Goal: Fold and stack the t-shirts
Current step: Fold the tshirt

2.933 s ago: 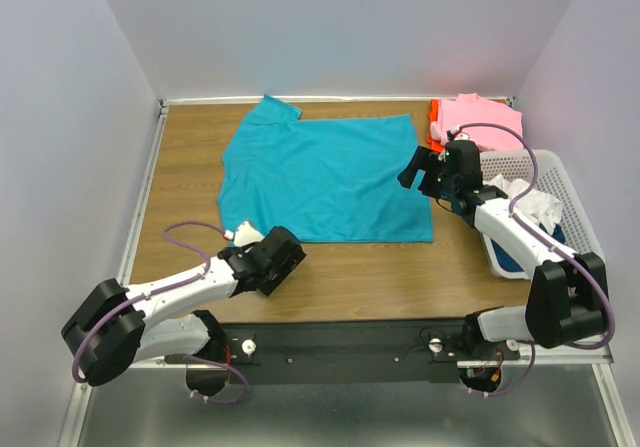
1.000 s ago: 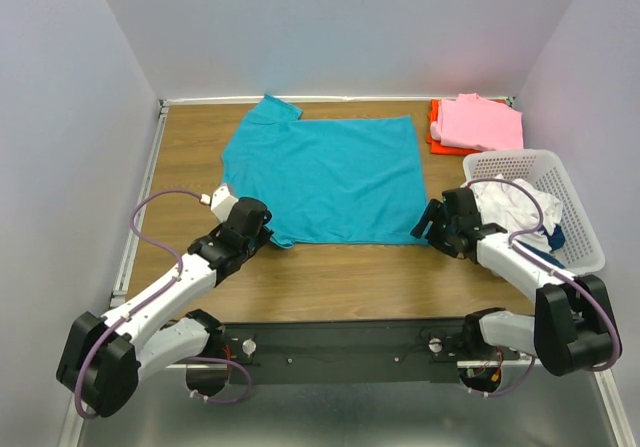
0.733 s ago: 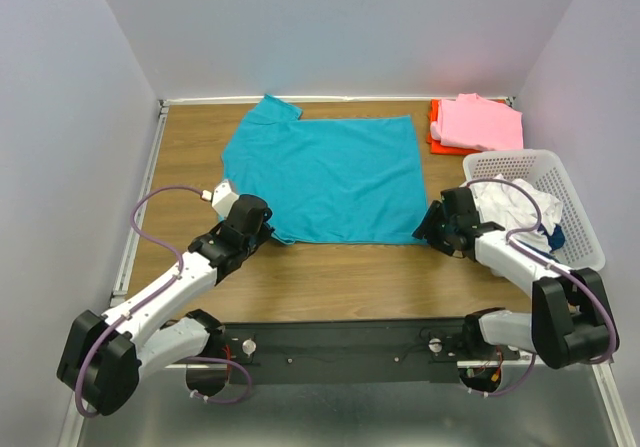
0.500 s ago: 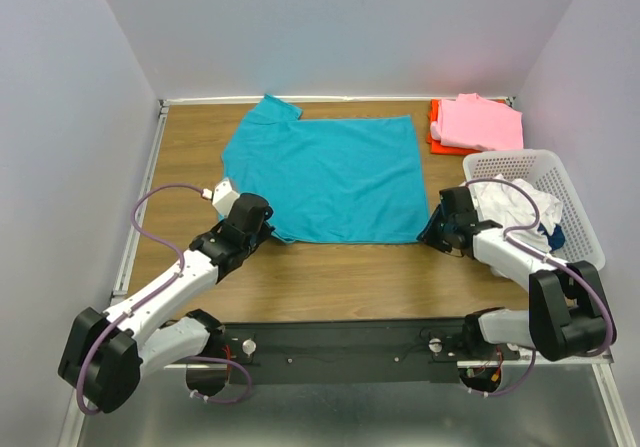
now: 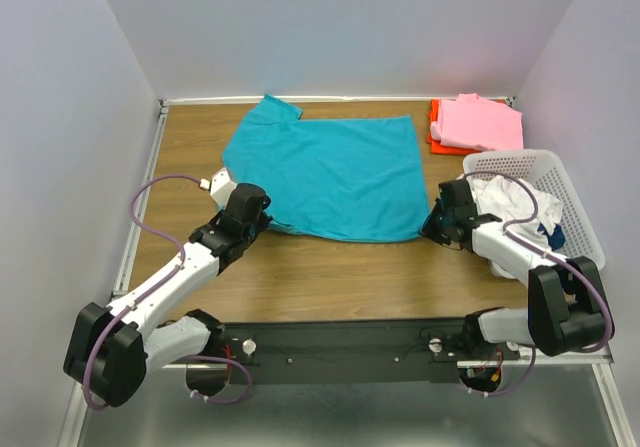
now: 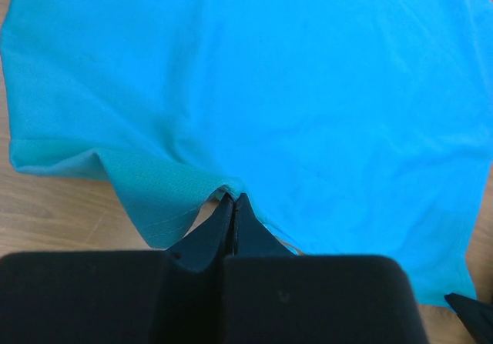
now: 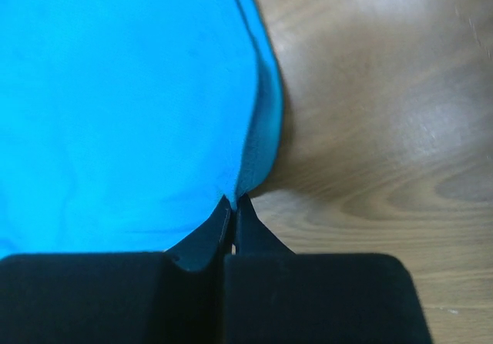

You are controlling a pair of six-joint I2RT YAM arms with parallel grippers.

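My left hand (image 6: 233, 199) pinched tight on teal t-shirt (image 5: 325, 172) near hem; my right hand (image 7: 233, 200) clamped on other near corner.

Open tabletop (image 5: 340, 277) strip before teal shirt (image 5: 330, 172), basket (image 5: 515, 153) beside right claw (image 5: 431, 231)

teal t-shirt (image 5: 330, 172) 1 | pink t-shirt (image 5: 482, 122) 1 | orange-red t-shirt (image 5: 435, 133) 1 | basket (image 5: 520, 154) 1

Arms low, outstretched; left end effector (image 6: 233, 202) and right end effector (image 7: 233, 202) clamped tight.
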